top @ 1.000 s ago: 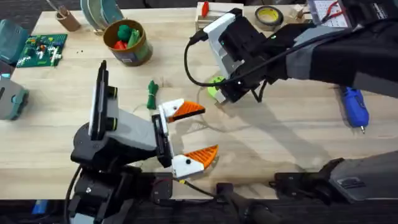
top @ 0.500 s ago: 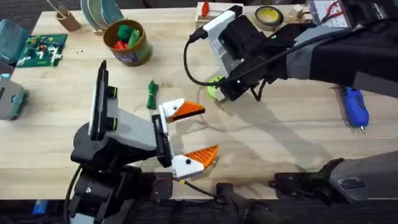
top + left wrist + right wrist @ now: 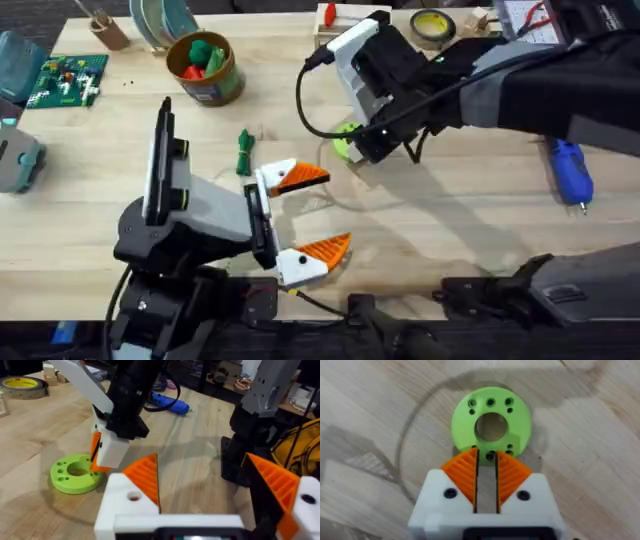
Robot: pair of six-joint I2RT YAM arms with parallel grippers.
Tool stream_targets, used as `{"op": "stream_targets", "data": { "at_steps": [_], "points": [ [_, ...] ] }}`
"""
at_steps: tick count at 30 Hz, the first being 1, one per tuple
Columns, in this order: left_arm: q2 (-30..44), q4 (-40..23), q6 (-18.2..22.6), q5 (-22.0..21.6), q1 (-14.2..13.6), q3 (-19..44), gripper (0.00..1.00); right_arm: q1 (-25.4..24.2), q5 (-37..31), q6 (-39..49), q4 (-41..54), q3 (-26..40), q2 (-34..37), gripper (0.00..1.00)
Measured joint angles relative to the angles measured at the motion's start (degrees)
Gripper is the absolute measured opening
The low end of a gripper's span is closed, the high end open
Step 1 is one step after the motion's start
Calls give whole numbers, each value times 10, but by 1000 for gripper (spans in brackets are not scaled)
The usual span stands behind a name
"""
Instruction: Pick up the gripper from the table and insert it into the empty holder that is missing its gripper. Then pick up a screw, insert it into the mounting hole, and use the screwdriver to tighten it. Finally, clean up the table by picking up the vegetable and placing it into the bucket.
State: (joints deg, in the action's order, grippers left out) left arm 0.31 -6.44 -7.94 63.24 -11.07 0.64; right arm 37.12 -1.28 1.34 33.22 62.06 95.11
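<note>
Overhead, the right gripper [image 3: 352,152] sits mid-frame over the green disc [image 3: 345,141], its orange pads nearly together with nothing between them. The left gripper [image 3: 312,212], lower centre, is spread wide and empty. The vegetable [image 3: 245,153] lies left of centre, the bucket [image 3: 205,68] upper left, the screwdriver [image 3: 573,172] far right. I'd lift straight up; bare table [image 3: 450,215] lies below the disc.

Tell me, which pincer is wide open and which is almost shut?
The left pincer is wide open, its orange pads far apart above the table. The right pincer is almost shut, hanging over the green disc's rim.
</note>
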Motion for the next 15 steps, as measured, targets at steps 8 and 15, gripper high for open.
{"op": "stream_targets", "data": {
  "at_steps": [8, 15],
  "points": [
    [0, 0, 0, 0, 0, 0, 993, 0, 0, 0, -2, 0, 4, 197],
    [0, 0, 0, 0, 0, 0, 993, 0, -4, 0, -2, 7, 14, 189]
  ]
}}
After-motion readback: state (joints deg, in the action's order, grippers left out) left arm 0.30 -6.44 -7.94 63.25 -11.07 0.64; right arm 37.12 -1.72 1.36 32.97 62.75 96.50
